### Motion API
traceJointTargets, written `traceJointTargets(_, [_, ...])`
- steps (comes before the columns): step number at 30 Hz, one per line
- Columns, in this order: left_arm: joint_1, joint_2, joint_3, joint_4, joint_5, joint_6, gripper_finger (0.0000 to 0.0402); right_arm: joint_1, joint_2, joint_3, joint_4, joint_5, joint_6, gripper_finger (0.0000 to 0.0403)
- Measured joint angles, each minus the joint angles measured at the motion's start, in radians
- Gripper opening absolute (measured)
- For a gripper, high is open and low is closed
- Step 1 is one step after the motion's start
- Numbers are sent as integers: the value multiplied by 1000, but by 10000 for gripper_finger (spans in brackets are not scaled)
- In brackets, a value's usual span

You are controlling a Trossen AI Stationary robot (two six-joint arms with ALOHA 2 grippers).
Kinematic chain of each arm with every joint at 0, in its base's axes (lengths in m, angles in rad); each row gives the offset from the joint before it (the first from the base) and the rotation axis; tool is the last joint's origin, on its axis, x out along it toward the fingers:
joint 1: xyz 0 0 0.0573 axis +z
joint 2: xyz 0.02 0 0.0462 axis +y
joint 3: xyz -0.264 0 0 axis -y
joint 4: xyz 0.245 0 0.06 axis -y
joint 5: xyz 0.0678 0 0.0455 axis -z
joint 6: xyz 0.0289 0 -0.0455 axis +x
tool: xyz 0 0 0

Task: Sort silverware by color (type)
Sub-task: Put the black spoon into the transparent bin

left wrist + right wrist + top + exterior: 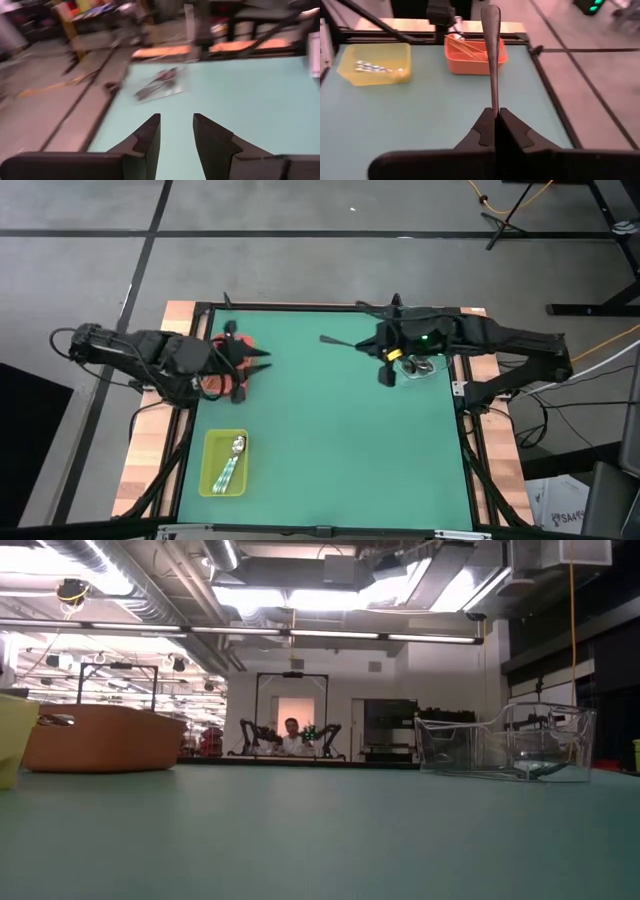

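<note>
My right gripper [496, 111] hovers over the green table's far right part, shut on a dark spoon [340, 341] that sticks out toward the table's left. Beside it stands a clear tray [418, 370] with dark spoons [159, 82]. My left gripper [262, 363] is open and holds nothing, above the red tray [222, 380] at the far left. That tray holds copper spoons [470, 49]. The yellow-green tray [224, 464] at the near left has mint-handled spoons [233, 460] lying in it. My right gripper pinches the dark spoon's thin stem [494, 102] between its two fingers. The fingers come from the table's right, slanting slightly down, and lie along the spoon. The spoon runs straight on from the fingertips, its broad end [490, 15] foremost, lifted clear of the table.
The green mat [340, 440] lies bare between the trays. A dark frame [465, 440] and wooden borders [145, 470] run along the table's sides. The low view shows the red tray [100, 738], the clear tray [505, 745] and a person [291, 738] far off in the room.
</note>
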Motion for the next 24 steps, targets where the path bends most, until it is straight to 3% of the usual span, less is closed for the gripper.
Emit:
traceJointTargets(3, [69, -52, -123, 145, 157, 49, 110, 0, -40, 0, -33, 46, 3, 1])
traceJointTargets(7, [139, -122, -255, 234, 244, 47, 110, 0, -85, 0, -69, 98, 23, 1])
traceJointTargets(14, [202, -290, -496, 357, 294, 15, 110, 0, -141, 0, -127, 153, 26, 1])
traceJointTargets(24, [205, -584, -806, 490, 286, -34, 110, 0, -174, 0, -202, 297, 25, 1])
